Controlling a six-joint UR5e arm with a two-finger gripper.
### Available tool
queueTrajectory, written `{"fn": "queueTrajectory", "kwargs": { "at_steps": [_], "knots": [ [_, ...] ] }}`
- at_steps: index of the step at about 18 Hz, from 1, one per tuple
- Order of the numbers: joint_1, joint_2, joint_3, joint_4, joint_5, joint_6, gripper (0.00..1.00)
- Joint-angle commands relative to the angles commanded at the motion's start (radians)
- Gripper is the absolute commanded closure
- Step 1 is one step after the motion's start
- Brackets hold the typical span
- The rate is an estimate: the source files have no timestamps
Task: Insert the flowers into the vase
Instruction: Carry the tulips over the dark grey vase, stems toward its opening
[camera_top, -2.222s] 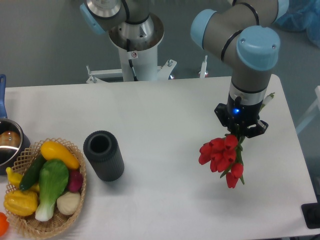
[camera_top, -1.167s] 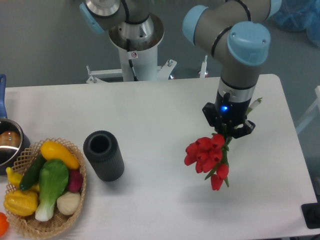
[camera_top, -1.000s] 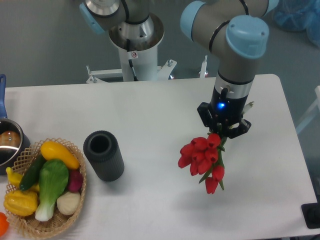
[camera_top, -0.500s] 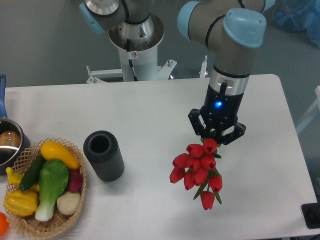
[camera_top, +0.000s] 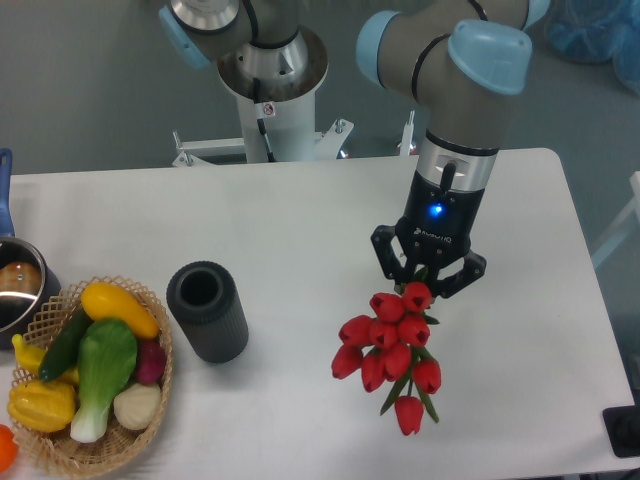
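Observation:
The flowers, a bunch of red tulip buds on green stems, hang in the air under my gripper, which is shut on their stems right of the table's middle. The buds point toward the camera and hide most of the stems. The vase, a dark grey ribbed cylinder with an open round mouth, stands upright on the white table well to the left of the flowers, with a wide gap between them.
A wicker basket with yellow, green and white vegetables sits at the front left, close to the vase. A steel pot with a blue handle is at the left edge. The robot's base stands behind the table.
My gripper has carried the flowers steadily to the left and a little toward the front of the table, closer to the vase. The vase and basket have not moved.

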Motion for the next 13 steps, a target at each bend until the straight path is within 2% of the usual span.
{"fn": "queueTrajectory", "kwargs": {
  "at_steps": [9,13],
  "knots": [
    [-0.005,0.009,-0.034,0.003,-0.377,0.048,1.00],
    [0.020,0.029,-0.040,0.008,-0.561,0.083,1.00]
  ]
}}
